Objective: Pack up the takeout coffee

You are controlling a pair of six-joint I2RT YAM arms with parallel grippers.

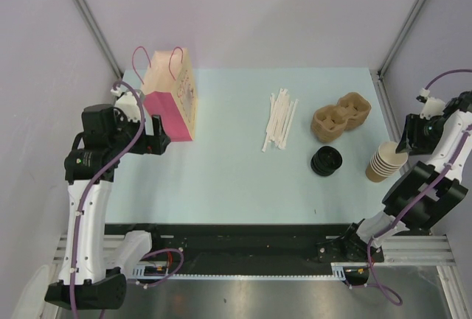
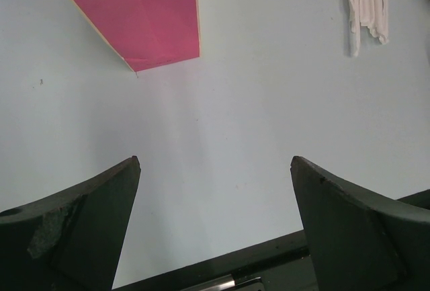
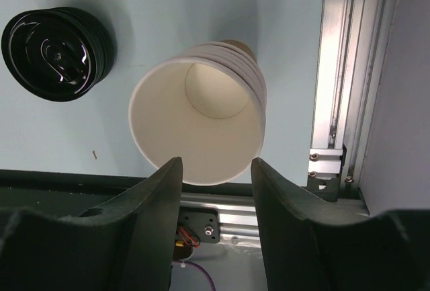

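- No finished takeout coffee in sight yet, meaning no cup with a lid on. There's just the stack of lidless cups (image 3: 168, 123) lying at the right edge of the bench (image 1: 221, 164), with the pile of black lids (image 3: 57, 52) near it.
- The right gripper (image 3: 216, 164) hangs at the near rim of the top cup. Its jaws are set narrower than the cup's mouth, with nothing clamped as far as I can tell.
- I'd call this step one: getting a single cup off the stack. The next move needs a grip on the top cup only, without dragging the rest along.
- The left gripper (image 2: 215, 163) sits by the pink bag (image 1: 173, 102), jaws wide, holding nothing.
- The cup carrier (image 1: 339, 118) and the straws (image 1: 280, 118) lie further back.
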